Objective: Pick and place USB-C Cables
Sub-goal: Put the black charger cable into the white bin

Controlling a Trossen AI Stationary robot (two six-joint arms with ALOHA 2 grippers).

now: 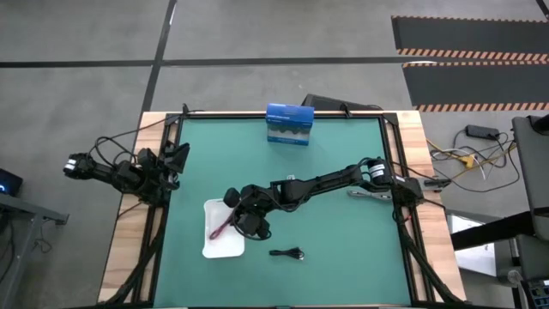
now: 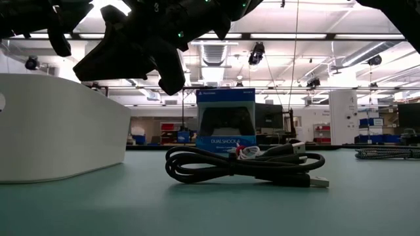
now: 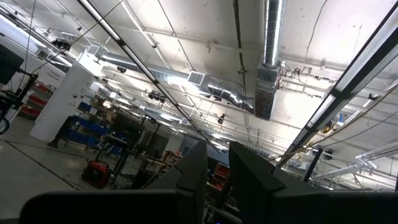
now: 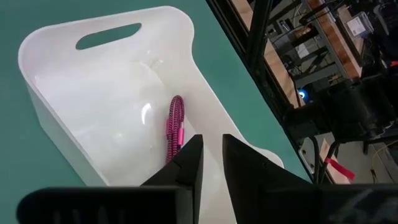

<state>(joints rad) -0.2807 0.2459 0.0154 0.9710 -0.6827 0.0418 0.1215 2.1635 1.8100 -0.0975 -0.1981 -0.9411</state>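
Note:
The pink-red cable [image 4: 175, 130] lies inside the white tray [image 4: 68, 118], on its floor; in the high view the cable [image 1: 221, 225] shows in the tray [image 1: 225, 247]. My right gripper [image 4: 211, 146] hovers over the tray's right side [image 1: 237, 215], fingers close together with nothing between them, tips just beside the pink cable's near end. The black cable [image 1: 287, 253] rests coiled on the mat right of the tray [image 2: 243, 167]. A small white bundle [image 2: 249, 152] shows just behind it. My left gripper [image 1: 176, 159] waits at the table's left edge, pointing up at the ceiling [image 3: 217, 162].
A blue box [image 1: 289, 124] [image 2: 226, 124] stands at the far edge, straight behind the black cable. A grey braided cable [image 1: 371, 195] lies by the right arm's base. The tray wall [image 2: 59, 131] rises left of the black cable. Green mat lies bare right of the black cable.

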